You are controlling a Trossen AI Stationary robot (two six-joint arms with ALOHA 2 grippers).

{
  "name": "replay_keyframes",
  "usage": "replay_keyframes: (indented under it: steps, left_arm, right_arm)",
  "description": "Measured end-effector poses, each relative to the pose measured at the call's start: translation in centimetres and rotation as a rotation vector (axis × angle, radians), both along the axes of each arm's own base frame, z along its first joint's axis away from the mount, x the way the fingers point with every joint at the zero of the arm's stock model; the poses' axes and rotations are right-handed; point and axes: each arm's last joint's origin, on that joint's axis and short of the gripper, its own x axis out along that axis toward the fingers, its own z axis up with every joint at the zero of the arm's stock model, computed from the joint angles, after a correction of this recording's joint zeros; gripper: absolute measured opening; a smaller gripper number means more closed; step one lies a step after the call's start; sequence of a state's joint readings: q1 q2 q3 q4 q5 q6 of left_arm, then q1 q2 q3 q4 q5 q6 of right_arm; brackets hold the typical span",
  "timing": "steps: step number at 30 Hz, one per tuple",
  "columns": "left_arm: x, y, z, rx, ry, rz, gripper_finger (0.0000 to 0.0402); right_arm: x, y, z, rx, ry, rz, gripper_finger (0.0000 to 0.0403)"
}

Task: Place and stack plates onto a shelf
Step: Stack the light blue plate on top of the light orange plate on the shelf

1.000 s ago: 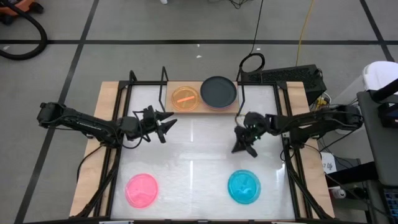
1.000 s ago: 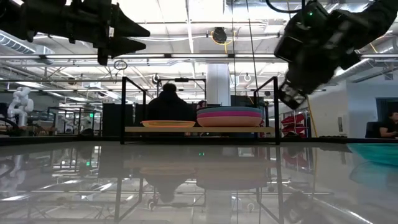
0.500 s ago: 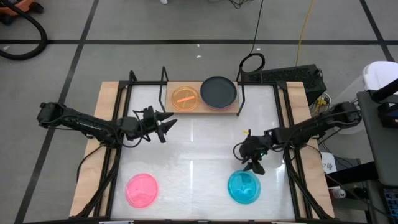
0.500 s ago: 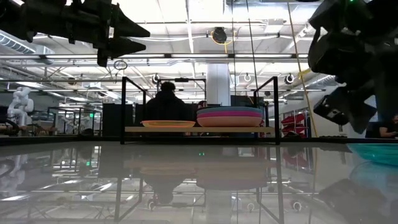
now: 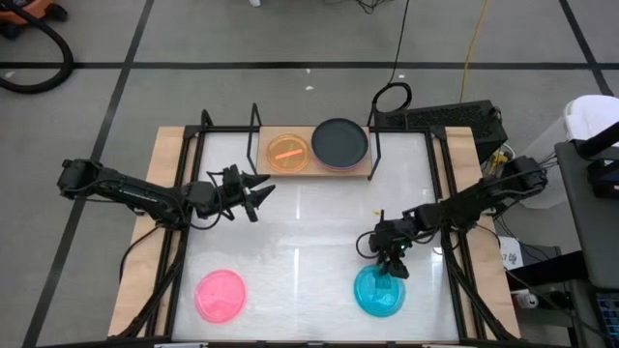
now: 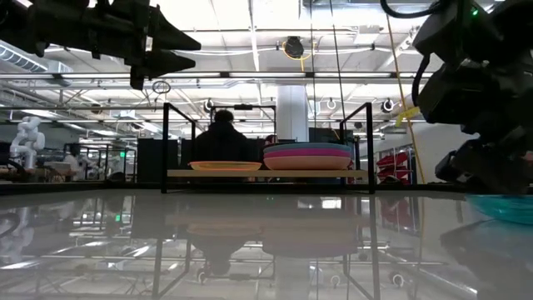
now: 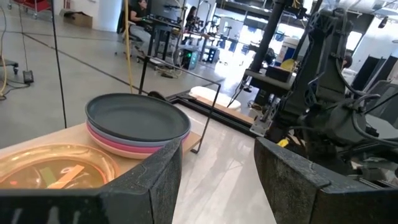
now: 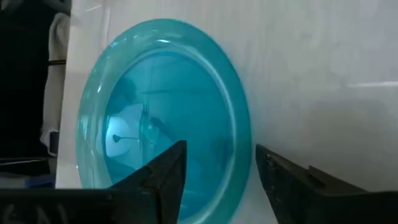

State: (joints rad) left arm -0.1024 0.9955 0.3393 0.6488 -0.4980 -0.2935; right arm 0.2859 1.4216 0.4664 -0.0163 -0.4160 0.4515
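The wooden shelf (image 5: 314,164) at the table's far edge carries an orange plate (image 5: 288,152) and a stack topped by a black plate (image 5: 339,142) over pink ones (image 7: 124,143). A cyan plate (image 5: 379,292) lies flat on the table at the near right, a hot pink plate (image 5: 221,295) at the near left. My right gripper (image 5: 392,263) hangs open over the cyan plate's far rim (image 8: 239,149), which shows between its fingers; I see no touch. My left gripper (image 5: 259,193) hovers open left of centre, pointing right across the table.
Black wire uprights (image 5: 375,145) flank the shelf. Black frame rails (image 5: 184,251) run along both sides of the white table. A person (image 6: 225,137) sits beyond the shelf in the room behind. Bare tabletop lies between the two near plates.
My right gripper has travelled from over the table's right middle toward the table's near edge and down to the cyan plate's far rim, and its fingers have opened on the way. The plates lie where they were.
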Motion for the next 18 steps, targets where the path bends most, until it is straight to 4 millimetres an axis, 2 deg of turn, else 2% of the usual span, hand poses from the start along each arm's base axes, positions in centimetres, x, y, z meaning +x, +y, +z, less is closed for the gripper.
replay_keyframes:
  steps: [7,11,15,18]
  left_arm:
    - [0.0,0.0,0.0,0.001,0.003,0.0,0.0204]
    - [0.0,0.0,0.0,0.001,0.003,0.0,0.0204]
    - [0.0,0.0,0.0,0.001,0.003,0.0,0.0204]
    - [0.0,0.0,0.0,0.001,0.003,0.0,0.0204]
  right_arm:
    - [0.2,0.2,-0.8,0.007,0.022,0.008,0.0137]
    - [0.1,0.1,-1.2,-0.012,0.034,0.013,0.009]
    - [0.1,0.1,-1.2,-0.028,0.012,0.045,0.002]
    - [0.2,0.1,-1.2,-0.018,0.0,0.067,0.0008]
